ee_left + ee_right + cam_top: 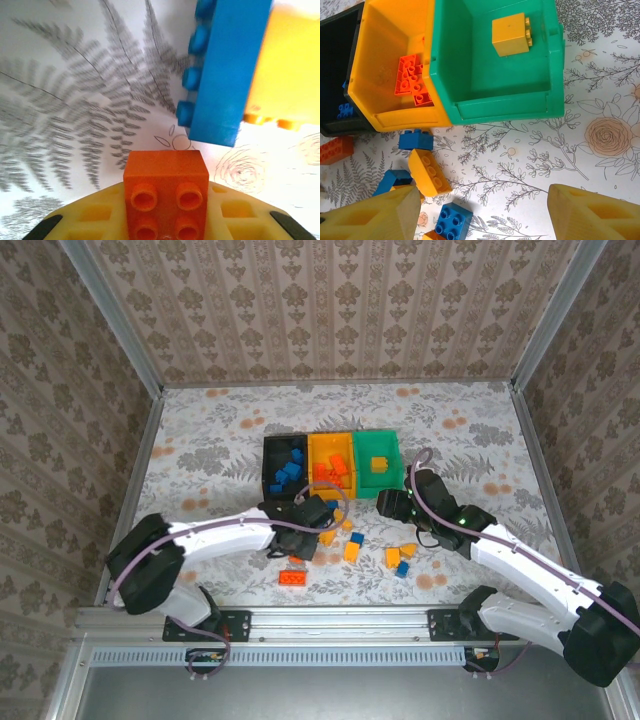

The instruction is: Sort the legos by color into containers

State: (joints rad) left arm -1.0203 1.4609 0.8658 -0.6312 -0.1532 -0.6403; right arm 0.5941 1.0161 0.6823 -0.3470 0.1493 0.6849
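Legos (352, 551) occupy two places: some are sorted in the bins, the rest lie loose on the table (200, 450) at 6 o'clock from the bins.

Bins, left to right:
- The black bin (335, 60) holds blue bricks (290, 472).
- The orange bin (405, 120) holds red bricks (412, 80).
- The green bin (505, 107) holds one yellow brick (510, 35).

The left gripper (166, 220) has its jaws pressed against the sides of a red brick (166, 192), studs facing the wrist camera. The frame edge cuts off the near end of this brick, so its long axis cannot be determined. A loose blue brick (225, 75) lies at 1 o'clock from the held brick, apart from it.

Governing relation: in the top view the orange bin lies at about 12 o'clock from the left gripper, near, with its front wall between the two. The move to come is judged to be a lift over that wall, then a release. The blue brick at 1 o'clock sits close to that path.

The right gripper (482, 200) hangs at 6 o'clock from the green bin, jaws wide apart and holding nothing. Loose legos lie at 6 to 7 o'clock from it, so this arm is the nearer one for the right-hand cluster.
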